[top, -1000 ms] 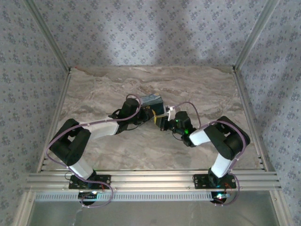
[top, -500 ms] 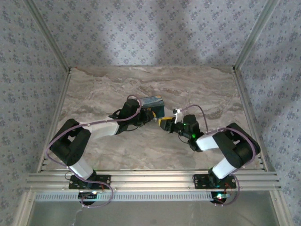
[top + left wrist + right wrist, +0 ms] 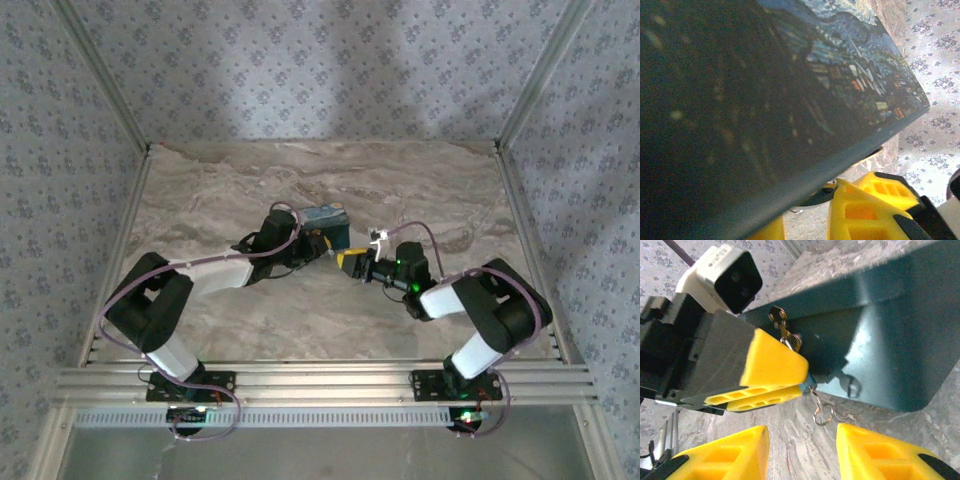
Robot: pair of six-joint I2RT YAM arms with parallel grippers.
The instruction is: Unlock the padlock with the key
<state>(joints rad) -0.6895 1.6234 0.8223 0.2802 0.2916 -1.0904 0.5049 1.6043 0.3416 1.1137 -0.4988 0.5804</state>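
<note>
My left gripper is pinching the padlock beside the box; my right gripper is hovering nearby, jaws parted.

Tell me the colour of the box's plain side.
Dark teal on the box, clearest in the right wrist view.

The box and left gripper crowd the middle of the tabletop; the right gripper faces a seemingly narrow gap; far corners lie open.
</note>
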